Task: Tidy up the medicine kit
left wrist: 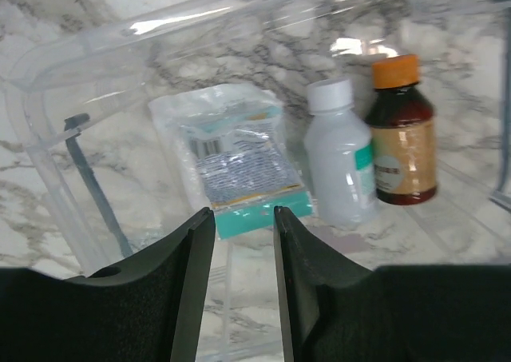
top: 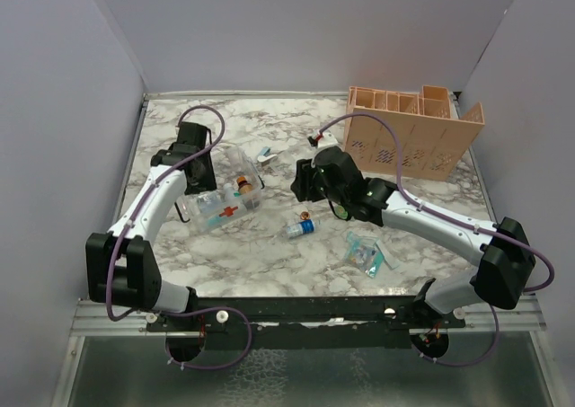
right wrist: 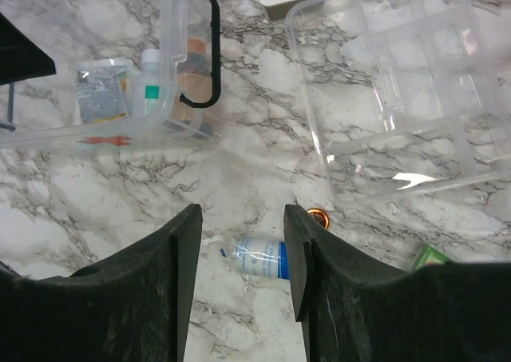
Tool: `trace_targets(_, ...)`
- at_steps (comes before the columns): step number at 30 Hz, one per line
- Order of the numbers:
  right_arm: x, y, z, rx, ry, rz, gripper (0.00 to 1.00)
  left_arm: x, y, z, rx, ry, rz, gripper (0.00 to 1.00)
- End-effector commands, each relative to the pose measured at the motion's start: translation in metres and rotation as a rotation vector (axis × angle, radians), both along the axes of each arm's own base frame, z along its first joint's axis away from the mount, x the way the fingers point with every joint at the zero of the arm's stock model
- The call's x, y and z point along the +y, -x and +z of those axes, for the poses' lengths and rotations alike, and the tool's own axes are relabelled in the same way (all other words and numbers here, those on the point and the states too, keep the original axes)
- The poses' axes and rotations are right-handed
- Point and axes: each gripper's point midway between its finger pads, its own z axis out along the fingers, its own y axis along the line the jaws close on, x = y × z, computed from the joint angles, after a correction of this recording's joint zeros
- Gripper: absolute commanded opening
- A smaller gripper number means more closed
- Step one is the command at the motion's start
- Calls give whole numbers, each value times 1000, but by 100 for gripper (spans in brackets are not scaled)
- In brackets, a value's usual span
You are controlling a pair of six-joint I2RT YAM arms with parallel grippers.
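Medicine kit (top: 208,216) sits open at 9 o'clock on the tabletop (top: 269,263). It holds a sachet (left wrist: 231,158), a white bottle (left wrist: 339,170) and a brown bottle (left wrist: 403,138).

Left gripper (left wrist: 243,214) hangs over it, fingers parted, nothing between them.

Right gripper (right wrist: 242,214): fingers apart, empty, above a small bottle (right wrist: 259,258) lying on its side.

Judged step: loading loose items into the kit.

Next move calls for the right arm to drop onto the small bottle, fingers spanning its body, with the left arm clear of the box. Packets (top: 364,254) wait at 4 o'clock of that bottle.
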Motion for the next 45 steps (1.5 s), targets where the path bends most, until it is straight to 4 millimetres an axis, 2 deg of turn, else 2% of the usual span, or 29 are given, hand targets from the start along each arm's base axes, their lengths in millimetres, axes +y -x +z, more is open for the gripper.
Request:
trace_targets(1,-25,-10,-10,26,69,-124,46,-38,-22,56,-232,186,-157,39)
trace_targets(6,-62,-4,-39,116,155,-277,47,-95,-20,112,-438,437,-433,41)
trace_targets(9,-87,1,-56,176,199,-383,47,-117,-15,150,-577,548,-536,46)
trace_targets(14,-130,11,-74,222,250,-532,49,-134,-8,196,-745,653,-612,54)
trace_targets(19,-164,31,-92,283,262,-623,53,-146,-1,218,-774,710,-673,58)
trace_targets(23,-181,50,-106,330,290,-633,54,-158,8,223,-765,753,-726,59)
trace_targets(28,-172,79,-132,444,271,-501,57,-180,16,218,-737,796,-765,60)
trace_targets(32,-175,97,-144,506,289,-472,60,-196,18,209,-710,798,-774,60)
trace_targets(40,-149,122,-163,612,256,-236,59,-221,29,192,-640,822,-799,60)
trace_targets(45,-123,123,-161,617,186,-96,54,-222,35,181,-615,826,-770,60)
